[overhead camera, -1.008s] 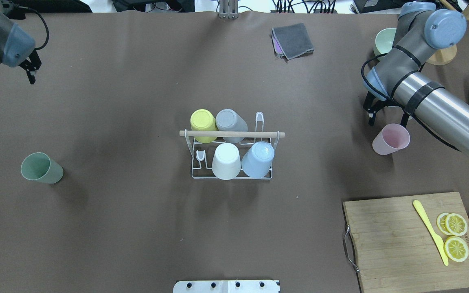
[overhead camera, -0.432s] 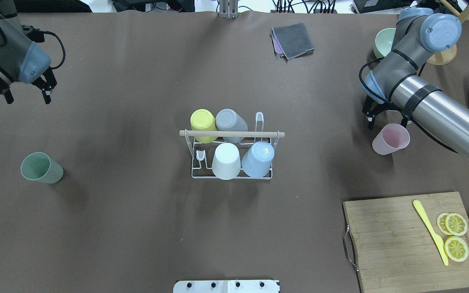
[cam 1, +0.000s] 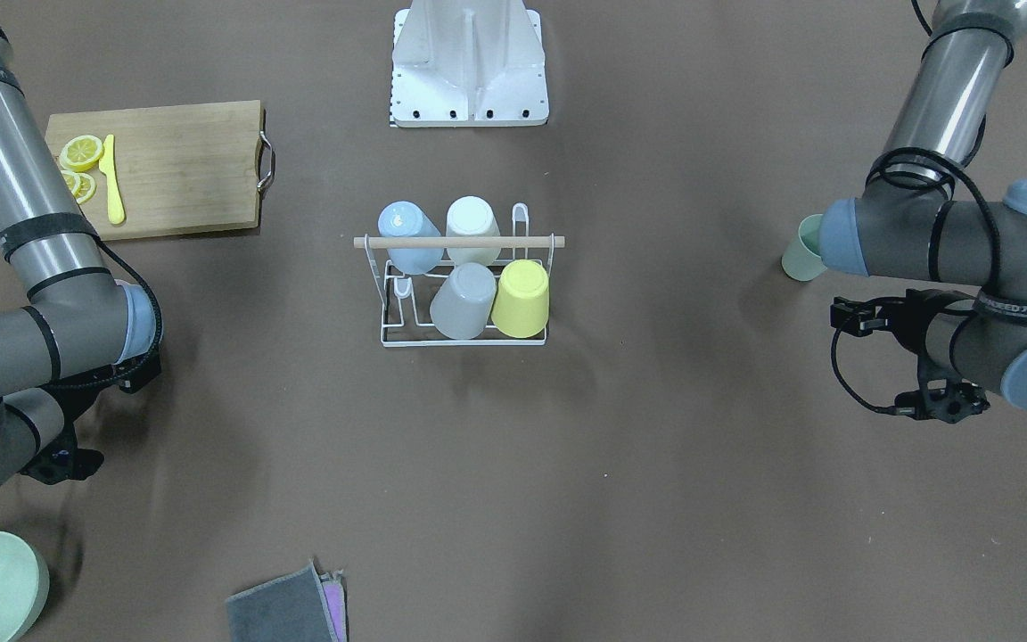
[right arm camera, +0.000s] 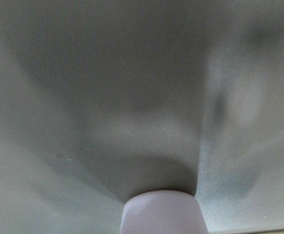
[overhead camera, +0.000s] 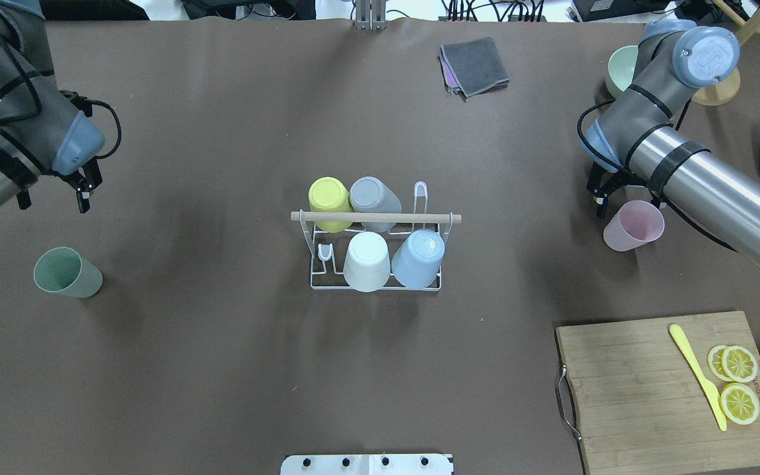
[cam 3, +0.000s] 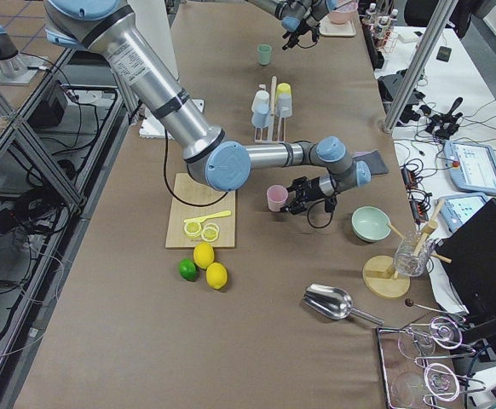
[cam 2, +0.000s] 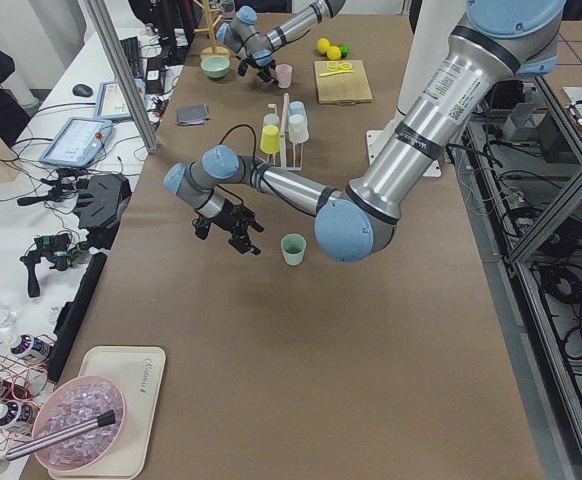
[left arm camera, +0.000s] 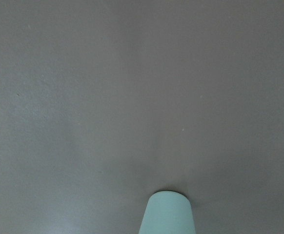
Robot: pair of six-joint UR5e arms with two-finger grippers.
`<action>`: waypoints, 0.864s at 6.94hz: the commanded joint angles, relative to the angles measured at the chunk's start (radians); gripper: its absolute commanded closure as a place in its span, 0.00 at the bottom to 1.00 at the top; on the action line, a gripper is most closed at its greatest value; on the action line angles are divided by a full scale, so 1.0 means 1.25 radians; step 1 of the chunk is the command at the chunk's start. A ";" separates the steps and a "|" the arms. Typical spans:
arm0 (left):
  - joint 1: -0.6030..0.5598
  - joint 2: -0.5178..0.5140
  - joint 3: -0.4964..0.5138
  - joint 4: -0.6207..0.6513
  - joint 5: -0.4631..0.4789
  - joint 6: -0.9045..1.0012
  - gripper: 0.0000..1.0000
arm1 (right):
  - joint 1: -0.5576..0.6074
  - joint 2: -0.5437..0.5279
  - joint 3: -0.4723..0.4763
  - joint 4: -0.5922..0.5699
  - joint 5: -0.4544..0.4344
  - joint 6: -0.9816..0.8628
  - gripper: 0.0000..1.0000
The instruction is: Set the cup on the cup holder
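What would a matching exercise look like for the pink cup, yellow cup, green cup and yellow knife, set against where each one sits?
Things:
1. pink cup
2. yellow cup
3. green cup
4. yellow knife

Places:
A. lying on the cutting board
B. upright on the table, on the robot's left
C. upside down on the cup holder
D. upright on the table, on the robot's right

Pairs: 1-D, 2-C, 3-B, 4-A.

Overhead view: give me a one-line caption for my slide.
Four upturned cups on the rack; green cup and pink cup stand loose on the table.
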 commanded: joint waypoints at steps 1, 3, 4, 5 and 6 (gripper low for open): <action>0.037 0.015 -0.015 0.030 0.002 0.057 0.02 | -0.003 -0.001 0.000 -0.018 -0.001 -0.022 0.06; 0.060 0.016 -0.015 0.030 0.008 0.075 0.02 | -0.008 -0.006 -0.001 -0.033 -0.001 -0.044 0.08; 0.075 0.030 -0.015 0.029 0.008 0.075 0.02 | -0.012 -0.007 0.000 -0.034 -0.001 -0.044 0.08; 0.086 0.034 -0.015 0.029 0.010 0.075 0.02 | -0.013 -0.007 0.000 -0.035 0.000 -0.044 0.08; 0.095 0.035 -0.014 0.029 0.010 0.074 0.02 | -0.017 -0.008 -0.001 -0.035 0.006 -0.044 0.10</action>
